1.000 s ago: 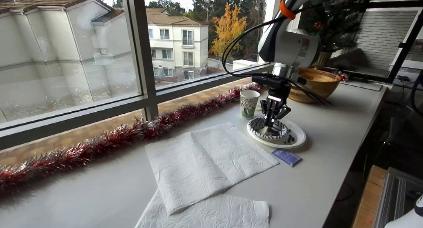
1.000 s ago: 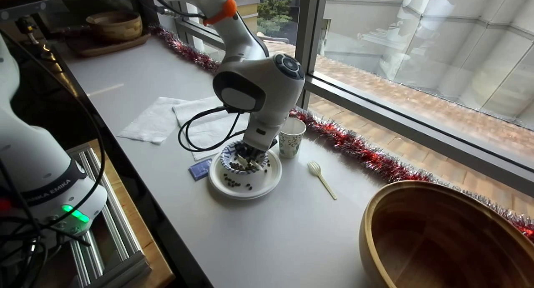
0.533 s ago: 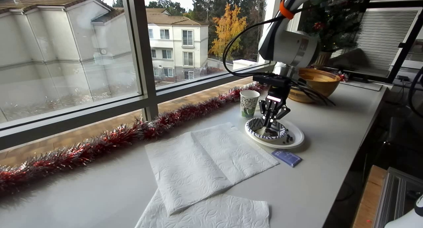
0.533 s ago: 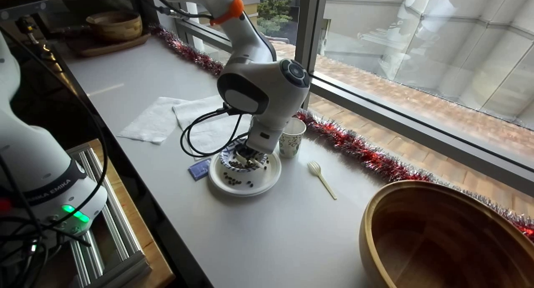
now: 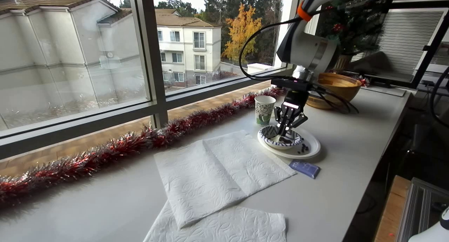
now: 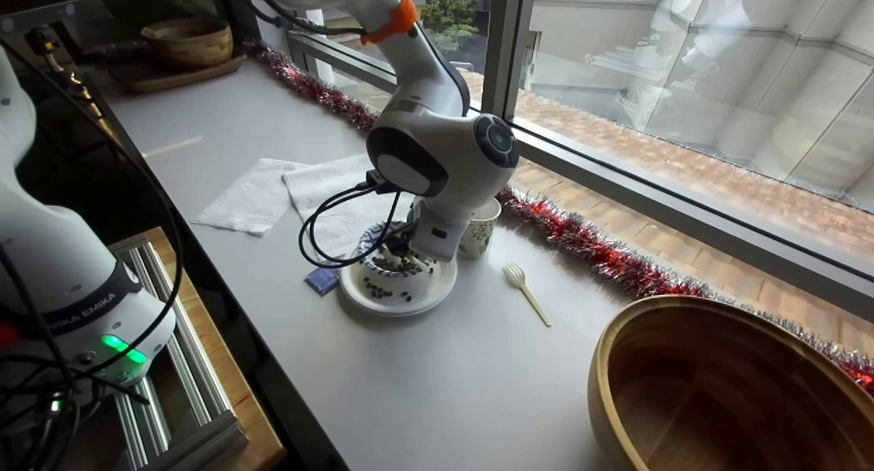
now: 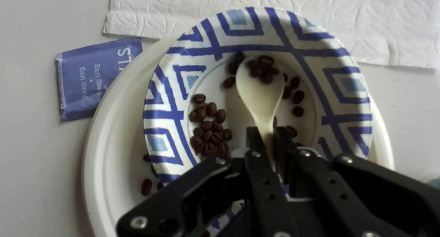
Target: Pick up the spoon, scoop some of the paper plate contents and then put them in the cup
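My gripper point(image 7: 266, 133) is shut on the handle of the cream spoon point(image 7: 257, 96), in the wrist view. The spoon's bowl lies low inside a blue-patterned paper bowl point(image 7: 161, 110), with several dark beans at its tip. More beans point(image 7: 208, 134) lie in the paper bowl on both sides of the spoon. The paper bowl stands on the white paper plate point(image 7: 99, 161), which bears loose beans too. In an exterior view the fingertips point(image 5: 281, 131) point down into the paper bowl. The patterned cup point(image 5: 265, 110) stands upright just beyond; the arm partly hides it in an exterior view point(image 6: 478, 235).
A blue tea sachet point(image 5: 305, 169) lies beside the plate. Paper towels point(image 5: 217, 172) lie near it. A cream fork point(image 6: 526, 295) lies on the table beside the cup. A large wooden bowl point(image 6: 737, 389) stands farther along. Red-silver tinsel point(image 5: 196, 121) runs along the window.
The gripper has tilted and shifted slightly, fingers still in the paper bowl. The plate and paper bowl have slid a little with it, and the sachet has shifted slightly. The cup has not moved.
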Controlling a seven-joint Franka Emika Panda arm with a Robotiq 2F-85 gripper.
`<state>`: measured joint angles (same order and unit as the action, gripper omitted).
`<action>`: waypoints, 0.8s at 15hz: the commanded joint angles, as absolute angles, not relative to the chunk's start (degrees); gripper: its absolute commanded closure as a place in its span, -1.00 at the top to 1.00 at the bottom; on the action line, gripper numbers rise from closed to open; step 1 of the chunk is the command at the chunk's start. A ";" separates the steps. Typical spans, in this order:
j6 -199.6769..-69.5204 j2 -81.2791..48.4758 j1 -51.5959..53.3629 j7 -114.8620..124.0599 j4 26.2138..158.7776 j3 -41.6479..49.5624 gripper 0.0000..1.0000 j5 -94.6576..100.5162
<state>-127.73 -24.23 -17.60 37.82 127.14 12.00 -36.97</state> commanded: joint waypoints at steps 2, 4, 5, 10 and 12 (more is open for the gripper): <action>-123.72 -26.52 -18.46 32.79 124.86 12.05 -0.93 -40.80; -123.09 -26.03 -18.20 31.99 124.93 12.51 -0.93 -40.79; -123.12 -25.74 -18.08 31.68 125.03 12.67 -0.93 -40.75; -124.63 -23.95 -16.92 32.91 126.08 14.14 -0.93 -39.05; -123.90 -22.77 -16.63 34.26 126.56 14.73 -0.93 -38.62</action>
<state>-124.80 -24.85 -17.59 33.42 125.75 13.36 -38.76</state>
